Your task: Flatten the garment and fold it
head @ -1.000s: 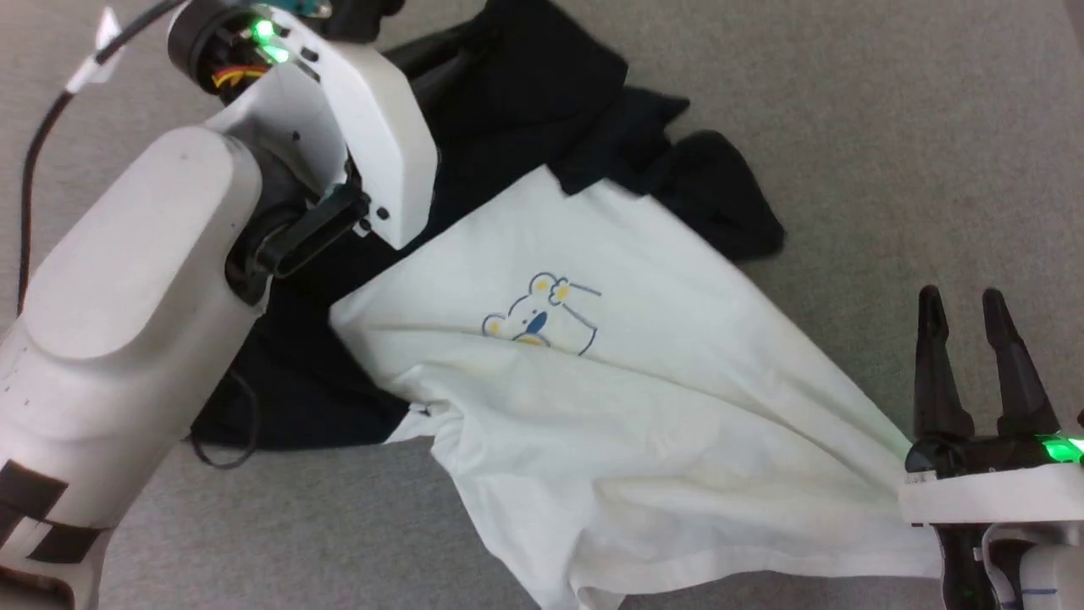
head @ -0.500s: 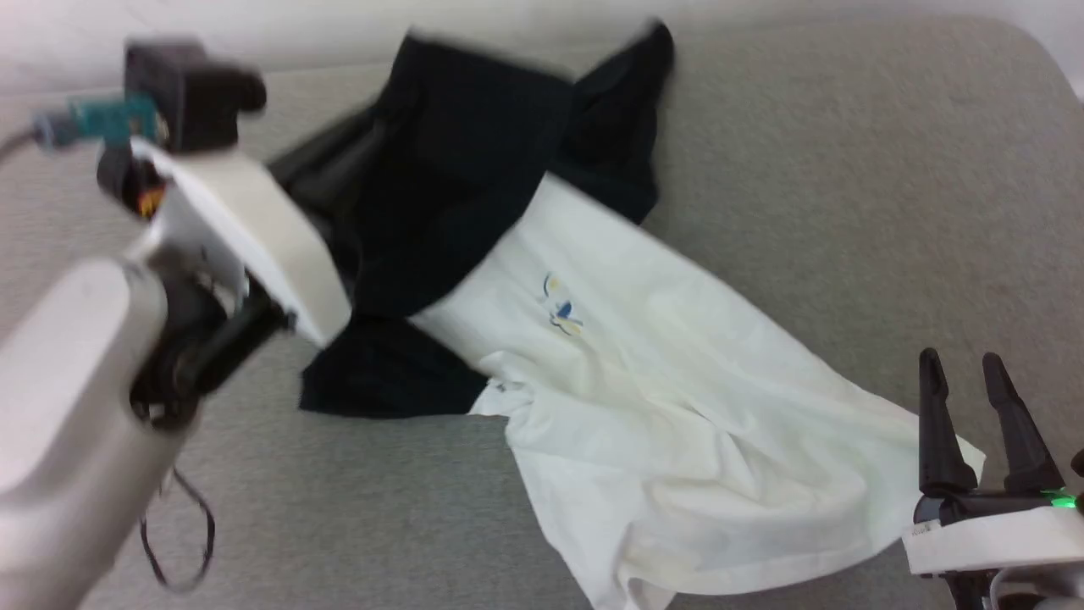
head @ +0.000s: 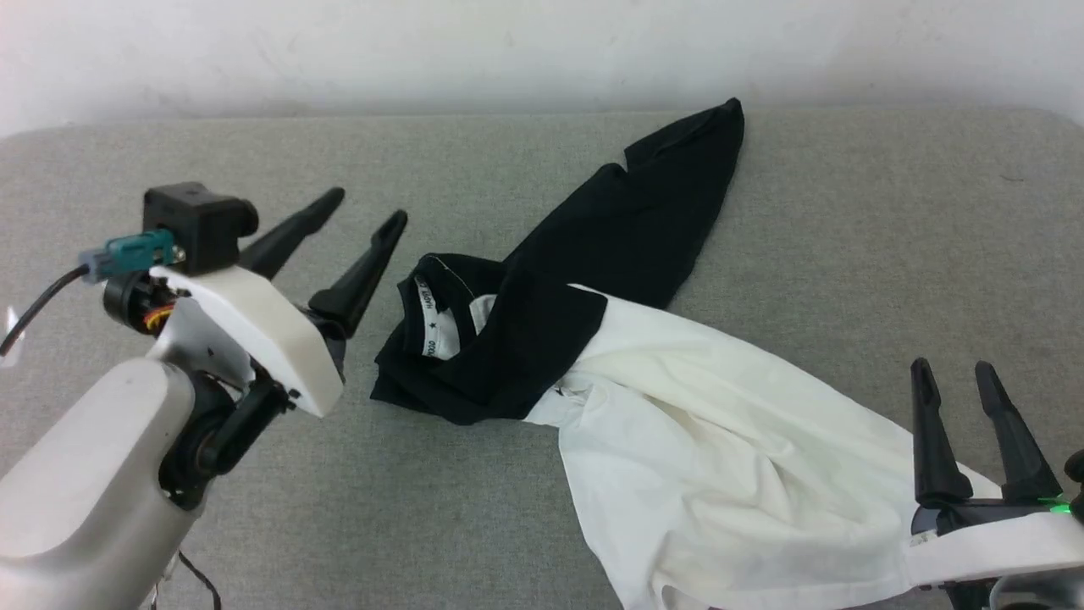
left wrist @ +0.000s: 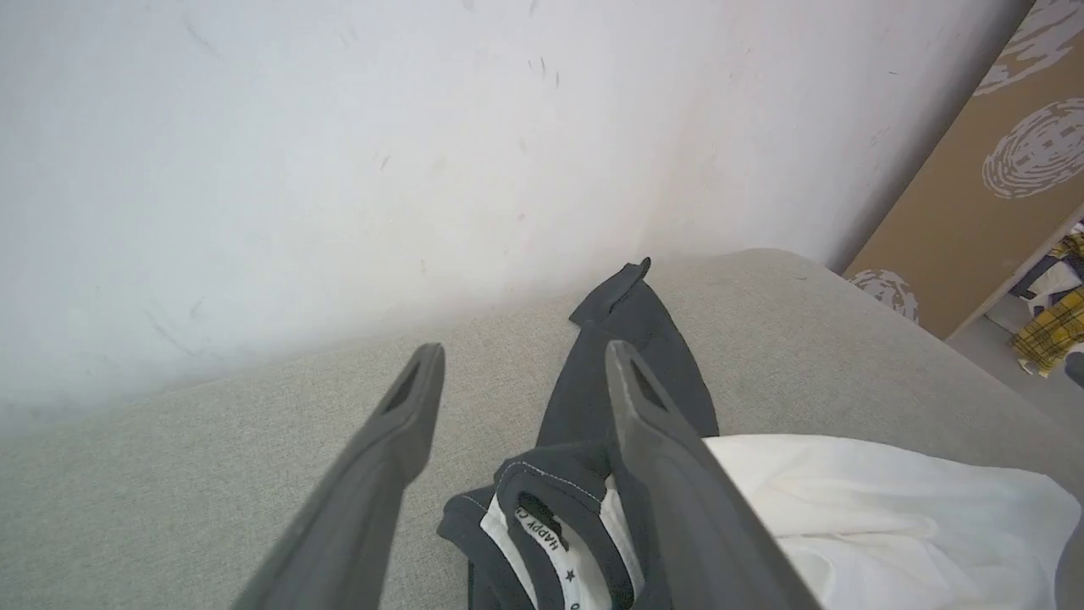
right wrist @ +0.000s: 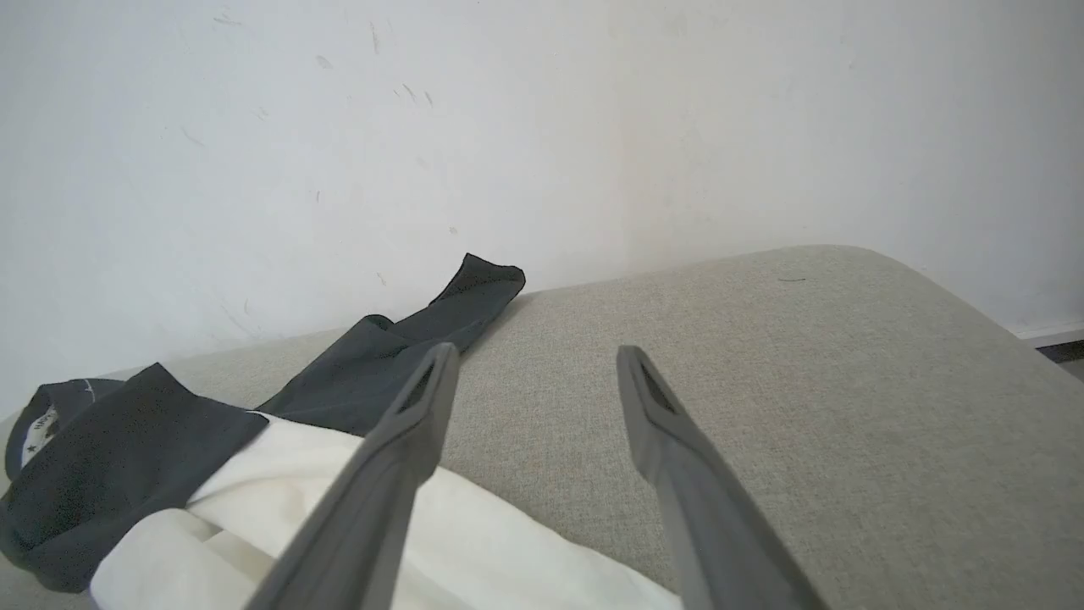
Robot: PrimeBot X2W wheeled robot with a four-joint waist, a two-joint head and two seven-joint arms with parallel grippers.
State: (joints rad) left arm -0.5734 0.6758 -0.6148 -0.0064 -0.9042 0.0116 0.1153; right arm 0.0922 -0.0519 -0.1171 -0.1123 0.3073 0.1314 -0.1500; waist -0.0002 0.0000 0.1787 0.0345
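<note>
The garment [head: 720, 457] lies crumpled on the grey cushion [head: 508, 161]: cream-white body toward the lower right, black neckband [head: 432, 318] with a label at the left, one black sleeve [head: 652, 212] stretched toward the back wall. My left gripper [head: 368, 207] stands open just left of the neckband, holding nothing. In the left wrist view the left gripper [left wrist: 521, 360] frames the sleeve [left wrist: 627, 339] and neckband [left wrist: 550, 517]. My right gripper [head: 953, 368] is open at the lower right, over the white hem; in its wrist view the right gripper [right wrist: 533, 352] has white cloth [right wrist: 508, 542] under the left finger.
A white wall [head: 542, 51] runs behind the cushion. The cushion's rounded right end [right wrist: 948, 339] drops to the floor. In the left wrist view a brown patterned panel [left wrist: 991, 186] and some yellow plaid cloth [left wrist: 1054, 335] stand past the cushion's right end.
My left gripper has let go of the black part of the garment and drawn back to the left. The shirt dropped in a crumpled heap, its chest print now hidden. The head camera tilted up.
</note>
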